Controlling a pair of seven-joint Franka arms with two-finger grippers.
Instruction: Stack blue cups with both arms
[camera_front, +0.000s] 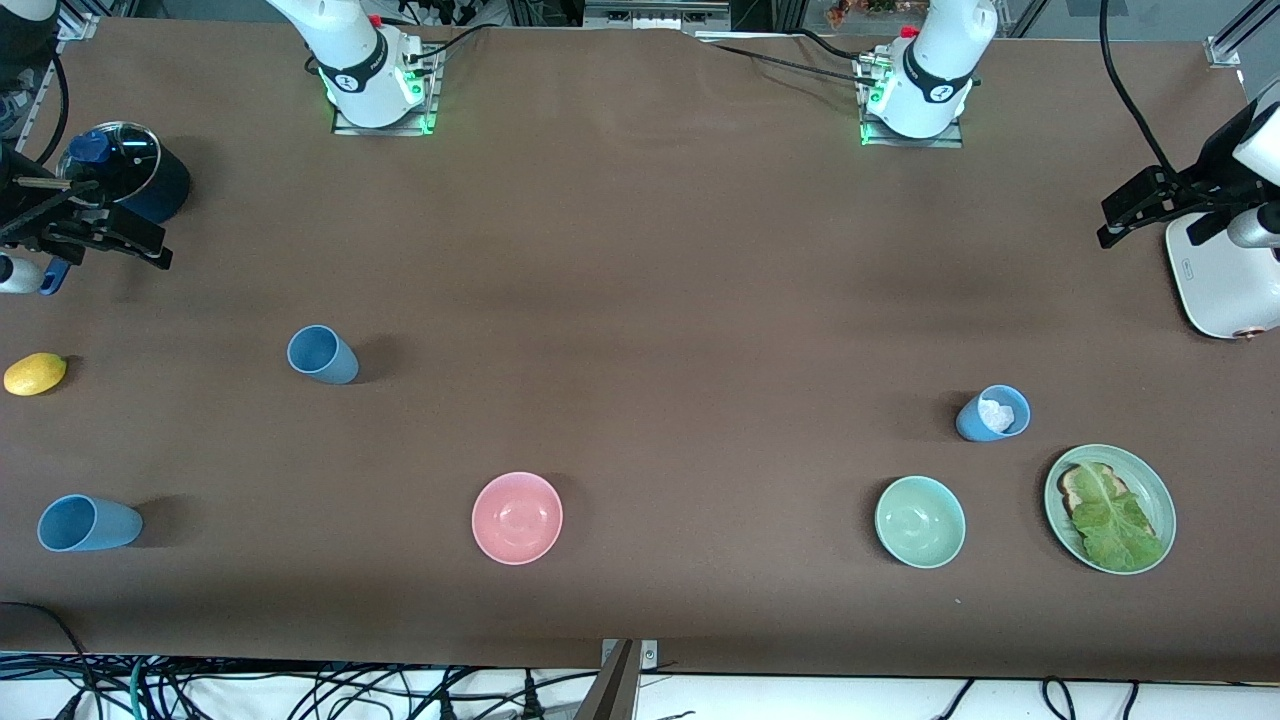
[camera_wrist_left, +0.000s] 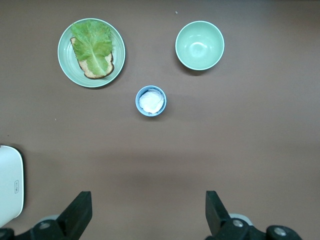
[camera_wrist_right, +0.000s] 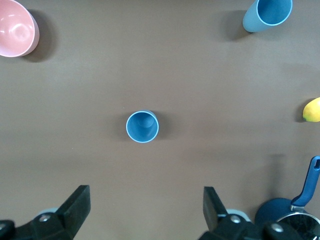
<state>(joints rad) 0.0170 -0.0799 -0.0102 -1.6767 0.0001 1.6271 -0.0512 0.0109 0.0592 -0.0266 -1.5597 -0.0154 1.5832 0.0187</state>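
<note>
In the front view, both white arms are cut off at the top edge, so only their bases show, and each black band carries small white lettering too small to read. The right gripper (camera_front: 95, 235) hangs at the frame's edge over the right arm's end of the table, partly covering a dark navy saucepan with a glass lid (camera_front: 125, 170); the left gripper (camera_front: 1150, 205) hangs over the left arm's end beside a white appliance (camera_front: 1225, 285) that the frame cuts off. Three light-blue tapered plastic cups stand upright: one (camera_front: 322, 354) on the right arm's half, one (camera_front: 88, 523) nearer the camera at that end, and one (camera_front: 993, 413) holding something white, just beside a pale green bowl (camera_front: 920, 521) and a pale green plate of bread and lettuce (camera_front: 1110, 508). A pink bowl (camera_front: 517, 517) and a yellow lemon (camera_front: 35, 373) also rest there. In the left wrist view, the released fingers (camera_wrist_left: 80, 215) stand wide apart over bare table; the appliance's label is illegible. In the right wrist view, the fingers (camera_wrist_right: 75, 210) likewise gape, grasping nothing, and the saucepan is mostly cropped.
</note>
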